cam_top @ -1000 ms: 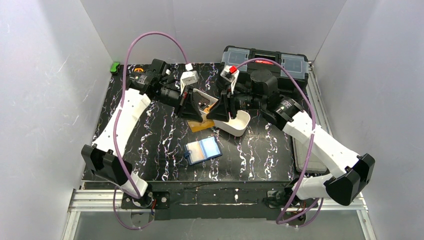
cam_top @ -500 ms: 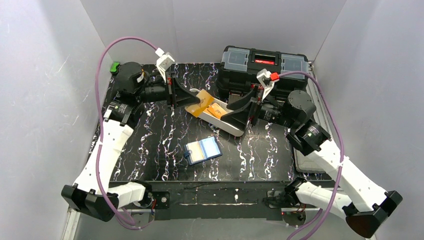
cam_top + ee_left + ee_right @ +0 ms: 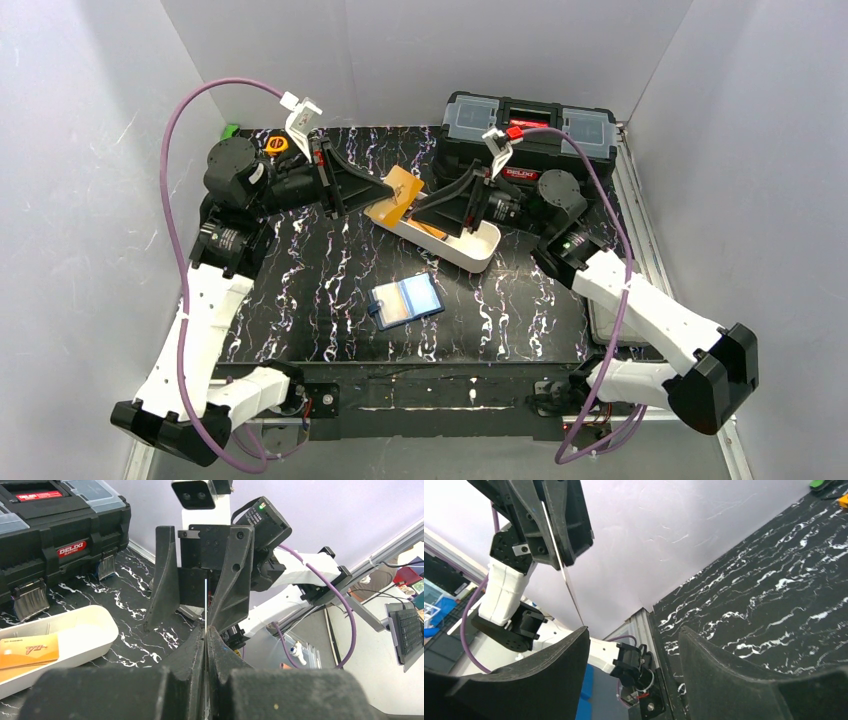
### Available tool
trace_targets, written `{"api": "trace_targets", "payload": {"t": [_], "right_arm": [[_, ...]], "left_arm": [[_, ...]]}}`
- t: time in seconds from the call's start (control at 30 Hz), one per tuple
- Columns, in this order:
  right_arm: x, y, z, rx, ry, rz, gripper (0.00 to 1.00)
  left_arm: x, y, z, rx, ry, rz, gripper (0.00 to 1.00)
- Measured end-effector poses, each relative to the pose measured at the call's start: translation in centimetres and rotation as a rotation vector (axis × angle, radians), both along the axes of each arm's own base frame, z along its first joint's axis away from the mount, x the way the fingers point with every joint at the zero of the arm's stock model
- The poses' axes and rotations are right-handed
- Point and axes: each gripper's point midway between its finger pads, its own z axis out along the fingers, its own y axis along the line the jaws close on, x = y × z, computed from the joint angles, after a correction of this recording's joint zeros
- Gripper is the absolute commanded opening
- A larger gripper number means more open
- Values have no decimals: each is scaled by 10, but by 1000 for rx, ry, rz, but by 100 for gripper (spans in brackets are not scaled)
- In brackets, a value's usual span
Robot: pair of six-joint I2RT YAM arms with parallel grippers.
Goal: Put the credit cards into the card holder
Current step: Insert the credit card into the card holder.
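Observation:
My left gripper is shut on an orange-yellow credit card and holds it in the air over the left end of the white tray. In the left wrist view the card shows edge-on as a thin line rising from my shut left gripper. My right gripper is open and empty, facing the card from the right, and also shows in its own view. A second orange card lies in the tray. The navy card holder lies open on the table. No dark card shows.
A big black toolbox stands at the back right, just behind the tray. A yellow tape measure and a green object sit at the back left corner. White walls close in the black marbled table.
Both grippers have risen from the tray. The left one has lifted the orange-yellow card and drawn back left. The right one has opened and turned to face the card.

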Motion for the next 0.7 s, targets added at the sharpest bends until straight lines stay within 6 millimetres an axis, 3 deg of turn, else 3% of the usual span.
{"api": "trace_targets", "payload": {"t": [0.4, 0.7], "right_arm": [[-10, 11, 35, 108, -77, 51, 64], [-6, 22, 37, 133, -73, 79, 28]], "left_arm": [[4, 0, 1, -10, 21, 20, 0], [8, -1, -2, -9, 29, 24, 0]]}}
